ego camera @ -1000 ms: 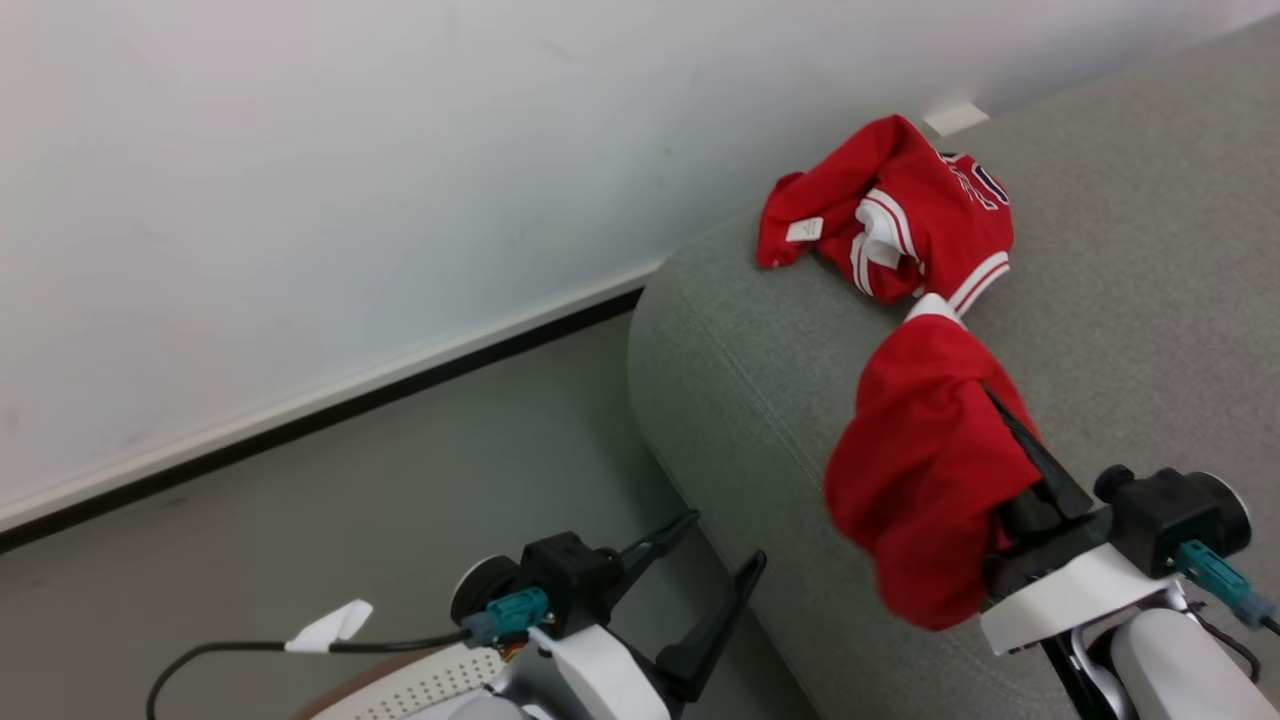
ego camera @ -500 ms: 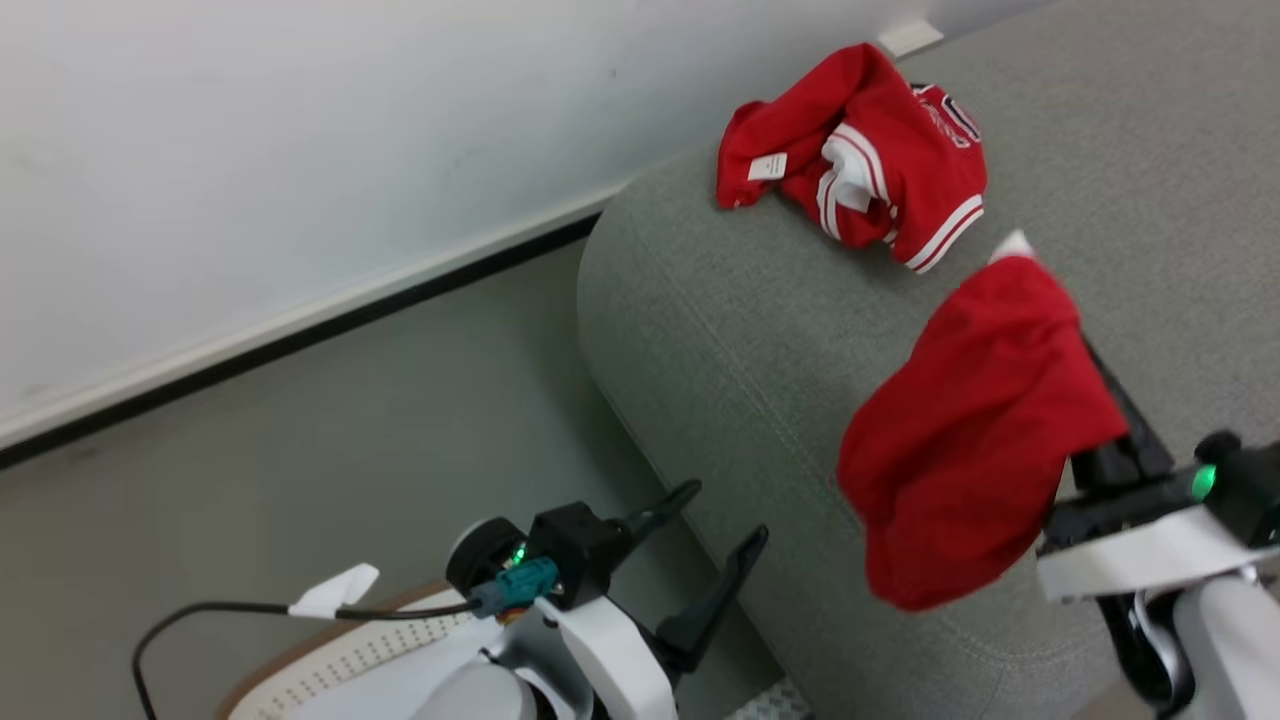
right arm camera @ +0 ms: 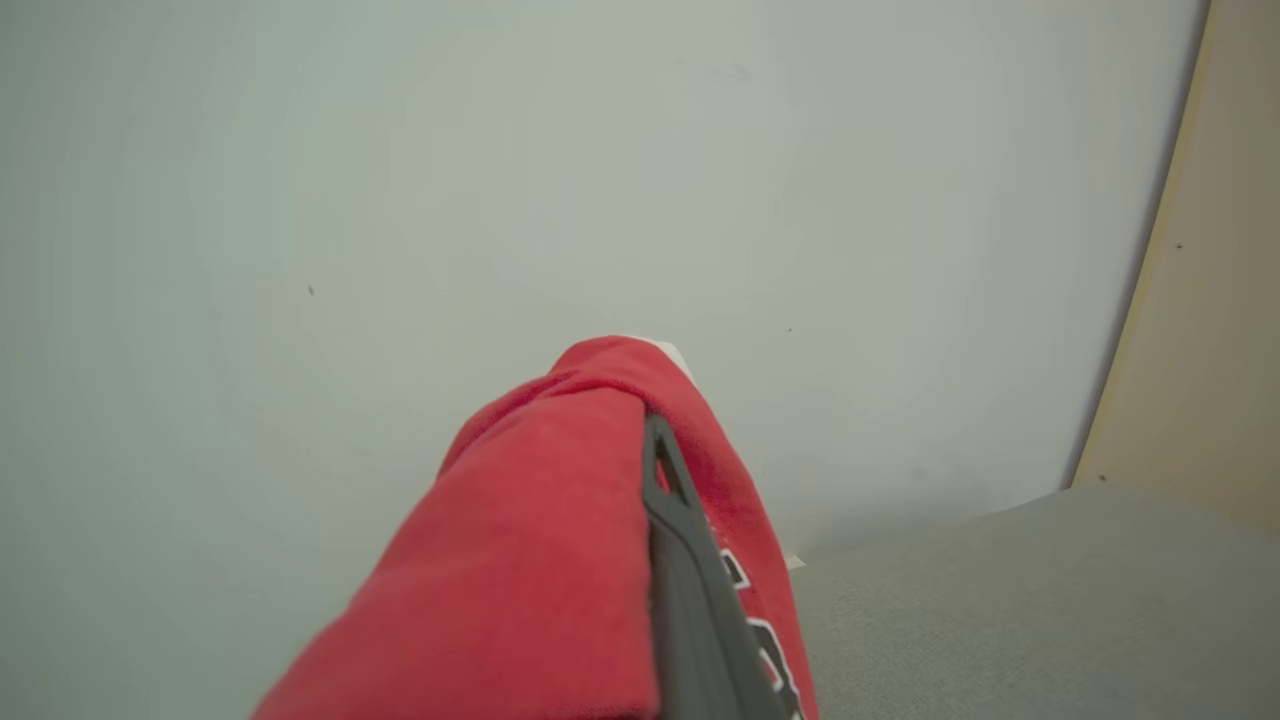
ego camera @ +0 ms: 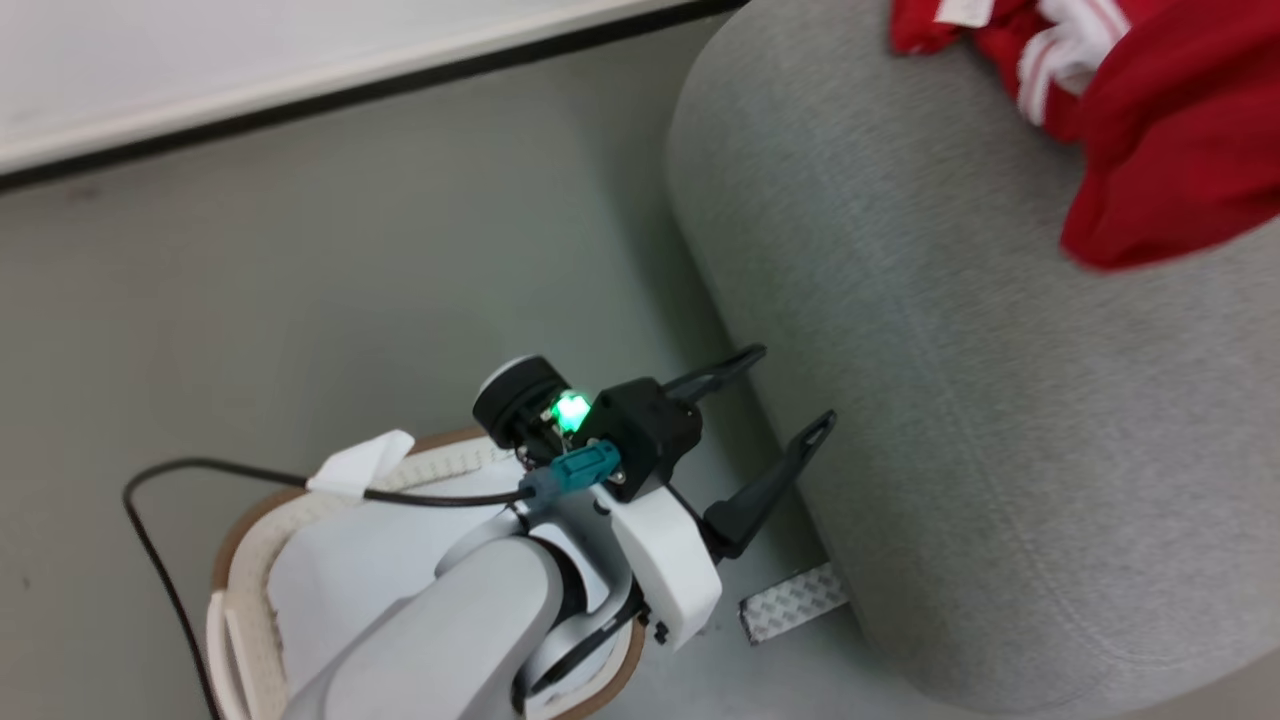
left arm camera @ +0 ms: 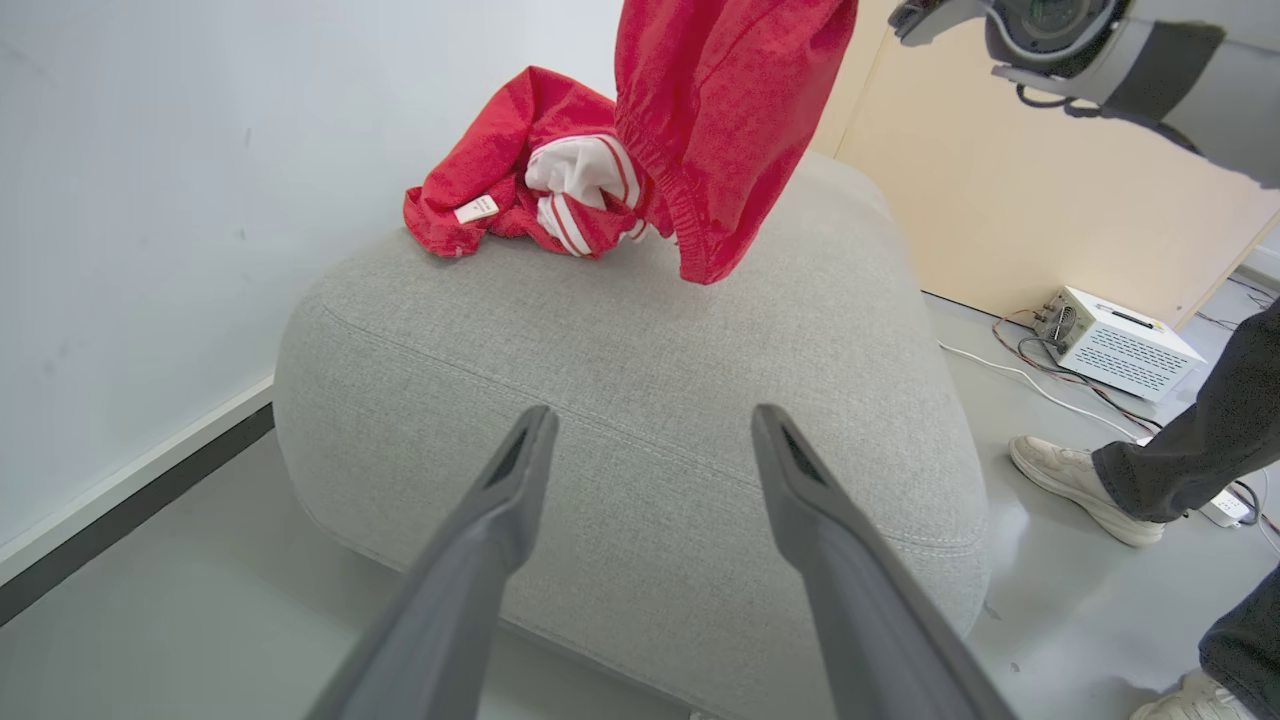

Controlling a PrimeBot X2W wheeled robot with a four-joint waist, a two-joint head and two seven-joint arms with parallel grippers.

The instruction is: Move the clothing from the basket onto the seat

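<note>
One red garment [left arm camera: 500, 160] with white stripes lies crumpled at the far end of the grey seat [left arm camera: 640, 340]. A second red garment [left arm camera: 730, 100] hangs above the seat beside it, and it shows at the head view's upper right as the hanging garment [ego camera: 1170, 150]. My right gripper [right arm camera: 655, 430] is shut on this cloth, which drapes over one finger and hides the other. My left gripper [ego camera: 790, 386] stands open and holds nothing, low beside the seat's [ego camera: 950, 350] rounded side. The cream basket [ego camera: 235, 530] with its brown rim sits on the floor under my left arm.
A white wall with a dark skirting line runs behind the seat. A person's shoes and dark trouser legs [left arm camera: 1070, 480] stand right of the seat, near a white box [left arm camera: 1120, 340] with cables. A patterned strip [ego camera: 793, 603] lies on the floor by the seat's base.
The head camera has swung downward. My right gripper has carried the hanging garment up and further over the seat, toward the lying one. The left gripper stays open.
</note>
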